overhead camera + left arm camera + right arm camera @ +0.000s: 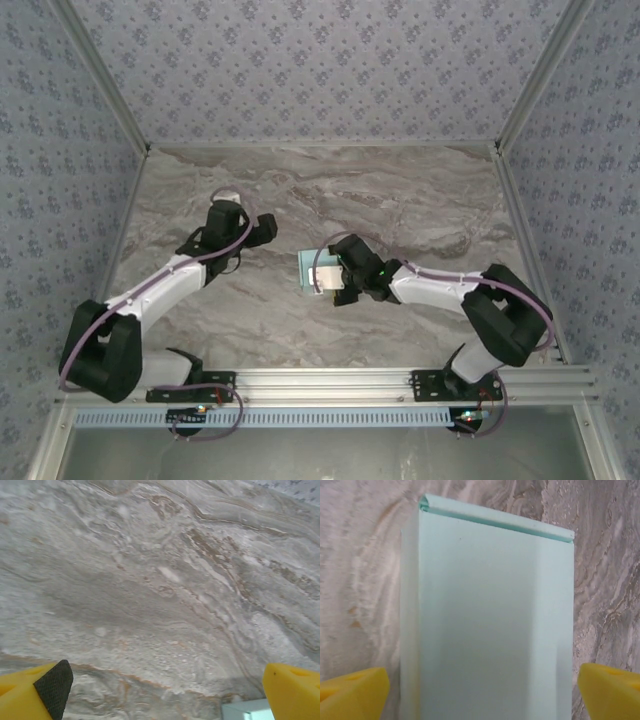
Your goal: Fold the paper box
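Rail at the near edge carries both arm bases. Ahead of it, on the marble table, we see the box approx. mid-table: a pale-blue rectangular shape, closed up. R gripper sits right over it. In its wrist view the yellow fingers stand wide apart w/ the box between them and a thin gap each side, so jaws are open, nothing gripped. L gripper is a bit further back, left of the box and apart from it. Its jaws are also spread wide over bare table, holding nothing. Beyond are patterned walls.
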`<action>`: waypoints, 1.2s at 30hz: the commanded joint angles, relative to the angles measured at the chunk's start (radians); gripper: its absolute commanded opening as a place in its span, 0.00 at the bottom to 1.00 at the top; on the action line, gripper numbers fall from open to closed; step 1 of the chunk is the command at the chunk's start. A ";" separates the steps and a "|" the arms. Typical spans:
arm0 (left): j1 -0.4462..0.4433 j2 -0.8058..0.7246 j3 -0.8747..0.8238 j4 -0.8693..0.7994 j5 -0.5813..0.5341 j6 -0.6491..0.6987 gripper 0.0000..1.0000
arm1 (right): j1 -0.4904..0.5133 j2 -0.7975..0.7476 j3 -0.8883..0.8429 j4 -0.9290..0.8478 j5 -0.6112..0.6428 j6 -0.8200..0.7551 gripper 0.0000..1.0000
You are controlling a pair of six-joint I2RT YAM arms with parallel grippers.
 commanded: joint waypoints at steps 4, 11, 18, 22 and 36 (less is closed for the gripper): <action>0.008 -0.111 -0.004 -0.036 -0.099 0.136 0.99 | 0.002 -0.269 -0.005 -0.126 -0.279 0.051 1.00; 0.005 -0.311 -0.077 0.008 -0.260 0.355 0.99 | -0.207 -0.633 -0.124 0.153 -0.390 0.345 1.00; 0.009 -0.509 -0.314 0.320 -0.210 0.596 0.99 | -0.492 -0.776 -0.278 0.327 0.072 0.638 1.00; 0.053 -0.460 -0.413 0.472 -0.290 0.697 0.99 | -0.690 -0.798 -0.414 0.410 0.109 0.817 1.00; 0.345 0.078 -0.372 0.750 0.019 0.566 0.99 | -0.815 -0.290 -0.520 0.782 0.125 0.955 1.00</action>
